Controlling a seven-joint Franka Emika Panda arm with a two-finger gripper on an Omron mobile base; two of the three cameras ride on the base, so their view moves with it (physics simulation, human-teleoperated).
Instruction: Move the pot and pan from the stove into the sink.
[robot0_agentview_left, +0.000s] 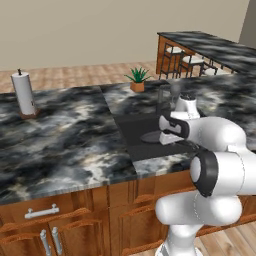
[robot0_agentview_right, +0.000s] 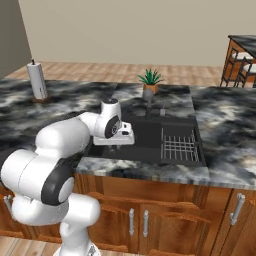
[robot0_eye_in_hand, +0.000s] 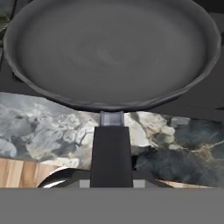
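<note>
The pan (robot0_eye_in_hand: 109, 48), round, shallow and dark grey, hangs level over the dark basin of the sink (robot0_agentview_left: 131, 127). Its black handle (robot0_eye_in_hand: 110, 153) runs back over the marbled counter edge (robot0_eye_in_hand: 43, 127) into my gripper (robot0_eye_in_hand: 111, 181), which is shut on it. In the left base view the pan (robot0_agentview_left: 150, 136) shows as a grey oval low in the basin, just left of my gripper (robot0_agentview_left: 164, 137). In the right base view my hand (robot0_agentview_right: 116, 136) reaches over the sink's (robot0_agentview_right: 150, 132) left part and hides the pan. The pot and the stove are out of view.
A wire rack (robot0_agentview_right: 179, 147) lies in the sink's right part. A faucet (robot0_agentview_left: 161, 100) and a potted plant (robot0_agentview_left: 137, 79) stand behind the basin. A paper towel roll (robot0_agentview_left: 23, 94) stands far left on the counter. Stools (robot0_agentview_left: 190, 62) stand at a second counter behind.
</note>
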